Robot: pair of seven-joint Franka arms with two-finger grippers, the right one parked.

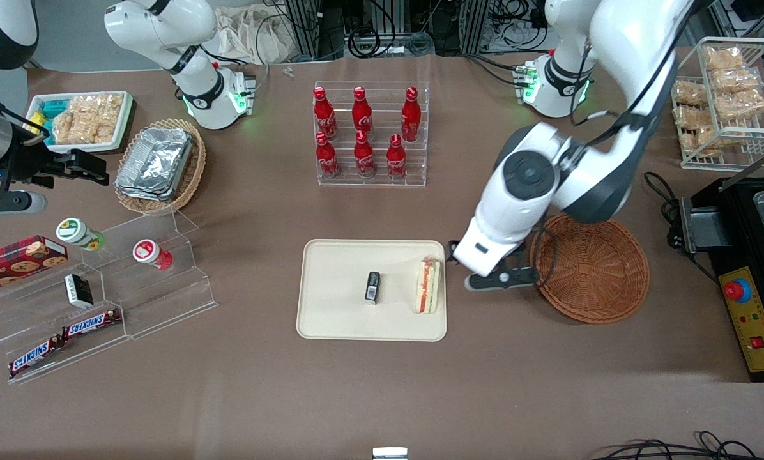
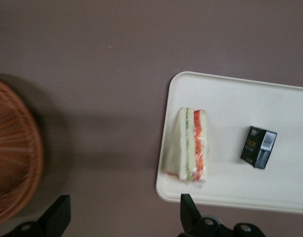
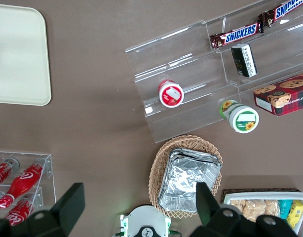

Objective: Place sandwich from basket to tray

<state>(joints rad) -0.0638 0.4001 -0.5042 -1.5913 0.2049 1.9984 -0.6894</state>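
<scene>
sandwich (image 1: 428, 285): sits on its side on the tray (image 1: 337, 319), hugging the rim on the edge closest to the basket. So the drop looks basically done to me.

tray: cream rectangle, also carrying a small black box (image 1: 372, 287) near its middle, clearly apart from the sandwich.

basket (image 1: 596, 271): reddish-brown wicker, next to the tray toward the working arm's end of the table. Looks empty as far as I can see.

gripper (image 1: 503, 278): fingers spread wide with nothing between them, hovering over bare table in the gap between tray and basket. In the wrist view both fingertips (image 2: 188, 205) are clear of the sandwich.

risk 1: the sandwich is right at the tray's rim. If the arm swings low across the tray on its way out, I'd guess a finger could clip the wrap and shove it over the edge.

risk 2: the gripper is near the basket too, so a sloppy sideways retreat could bump the wicker rim and slide it.

risk 3: it's a soft wedge in slick wrap, so any nudge probably tips or skids it.

safest bet: go straight up first.
</scene>
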